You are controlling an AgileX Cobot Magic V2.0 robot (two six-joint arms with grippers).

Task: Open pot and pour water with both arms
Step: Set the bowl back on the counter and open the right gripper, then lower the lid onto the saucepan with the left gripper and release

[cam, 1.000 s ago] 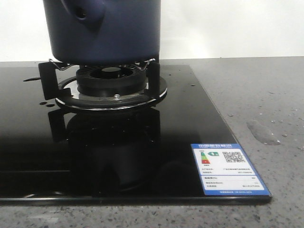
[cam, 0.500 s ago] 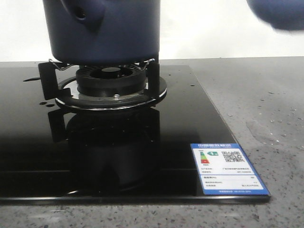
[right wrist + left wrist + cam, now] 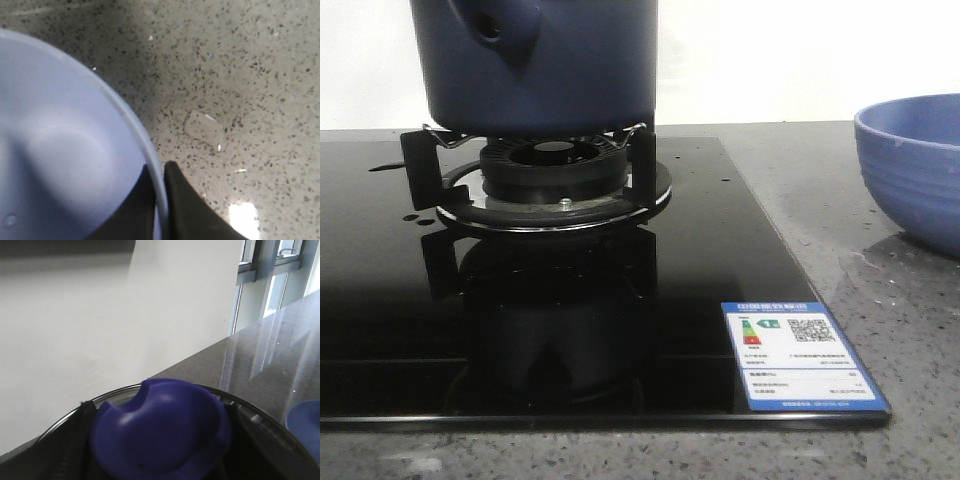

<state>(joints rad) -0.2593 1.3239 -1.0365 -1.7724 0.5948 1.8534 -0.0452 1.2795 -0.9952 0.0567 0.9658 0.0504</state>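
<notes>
The dark navy pot stands on the gas burner; its top is cut off in the front view. In the left wrist view my left gripper is shut on the blue-purple lid knob, one dark finger on each side. The glass lid's rim curves around the knob. In the right wrist view my right gripper is shut on the rim of the light blue ribbed bowl, one finger inside and one outside. The bowl sits low at the right. Neither gripper shows in the front view.
The burner sits on a black glass hob with a blue and white energy label at its front right corner. A grey speckled counter surrounds it, with a wet patch beside the bowl. A white wall stands behind.
The blue bowl has come in from the upper right and down to counter level at the right. The pot and burner have not moved.
</notes>
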